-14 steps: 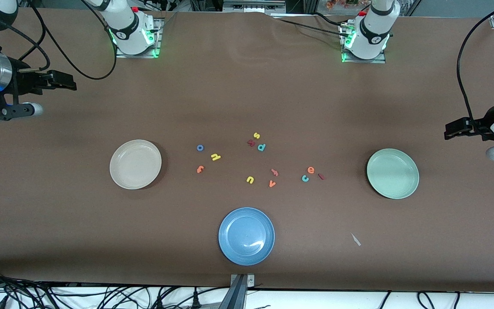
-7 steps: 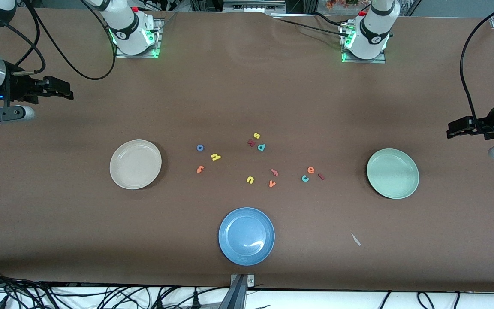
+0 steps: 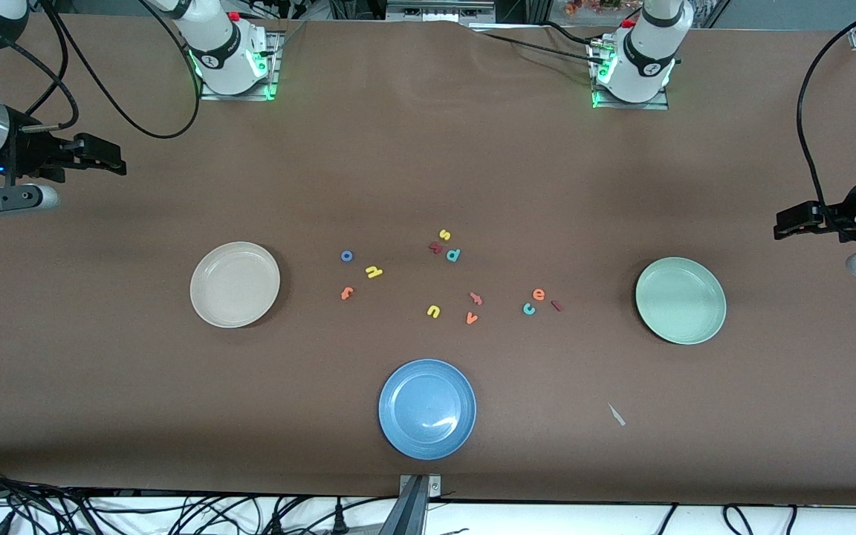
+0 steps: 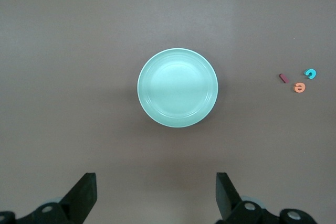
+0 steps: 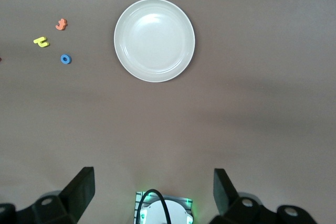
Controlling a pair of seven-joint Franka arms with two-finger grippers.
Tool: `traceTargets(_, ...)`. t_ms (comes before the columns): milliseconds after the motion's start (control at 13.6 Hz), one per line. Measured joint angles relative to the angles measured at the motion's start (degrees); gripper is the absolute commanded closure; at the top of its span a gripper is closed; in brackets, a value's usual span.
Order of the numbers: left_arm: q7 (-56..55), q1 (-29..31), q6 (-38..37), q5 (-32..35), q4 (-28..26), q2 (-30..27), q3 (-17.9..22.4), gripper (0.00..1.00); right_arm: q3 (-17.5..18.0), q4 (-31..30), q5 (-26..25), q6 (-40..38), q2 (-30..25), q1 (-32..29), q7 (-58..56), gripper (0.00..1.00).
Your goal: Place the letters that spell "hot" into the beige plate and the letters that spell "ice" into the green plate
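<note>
The beige plate point(image 3: 235, 284) point(image 5: 154, 40) lies bare toward the right arm's end, the green plate point(image 3: 681, 300) point(image 4: 178, 88) bare toward the left arm's end. Between them lie the blue "o" point(image 3: 347, 256) point(image 5: 65, 59), yellow "h" point(image 3: 374, 272) point(image 5: 41, 41) and orange "t" point(image 3: 346, 293) point(image 5: 61, 24). Closer to the green plate are the orange "e" point(image 3: 539, 294) point(image 4: 300, 87), teal "c" point(image 3: 529, 308) point(image 4: 311, 73) and dark red "i" point(image 3: 557, 305) point(image 4: 284, 78). My right gripper point(image 3: 105, 154) point(image 5: 152, 190) hangs open over bare table at its end. My left gripper point(image 3: 785, 223) point(image 4: 156, 192) hangs open and holds nothing.
A blue plate point(image 3: 427, 409) sits near the front edge. Other letters lie mid-table: yellow "s" point(image 3: 444, 235), dark red "k" point(image 3: 435, 248), teal "p" point(image 3: 453, 255), yellow "u" point(image 3: 433, 311), orange "v" point(image 3: 471, 319). A small white scrap point(image 3: 617, 414) lies near the front.
The right arm has shifted slightly toward the front edge of the table, the left one has barely moved. Plates and letters have not moved.
</note>
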Motion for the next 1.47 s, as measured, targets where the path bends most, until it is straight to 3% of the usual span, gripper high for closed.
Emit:
traceTargets(808, 0.06, -0.01, -0.01, 0.00, 0.00, 0.04, -0.17, 0.01, 0.74, -0.03, 1.53, 3.37, 2.09, 2.01, 2.70, 0.00)
traceTargets(1469, 0.06, -0.01, -0.02, 0.00, -0.03, 0.07, -0.18, 0.01, 2.01, -0.16, 2.69, 9.84, 9.14, 14.12, 20.85, 0.00)
